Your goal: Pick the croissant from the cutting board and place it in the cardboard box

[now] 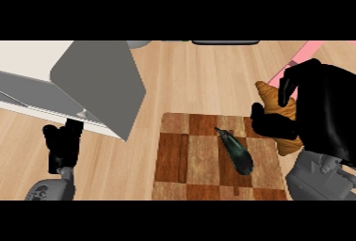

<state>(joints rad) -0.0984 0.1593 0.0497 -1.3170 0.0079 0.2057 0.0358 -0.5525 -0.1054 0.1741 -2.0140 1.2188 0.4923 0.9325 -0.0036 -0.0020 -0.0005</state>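
Note:
The golden-brown croissant (278,109) is held above the right edge of the checkered wooden cutting board (201,162). My right hand (316,108) is curled round it and hides much of it. The box (83,89), light with grey flaps, stands open at the left, its big flap leaning toward the board. My left hand (62,143) rests at the lower left beside the box, fingers up and straight.
A dark green elongated vegetable (235,151) lies on the board near its middle right. A pink object (295,59) shows behind my right hand at the upper right. Bare wooden counter (201,80) lies between the box and the board.

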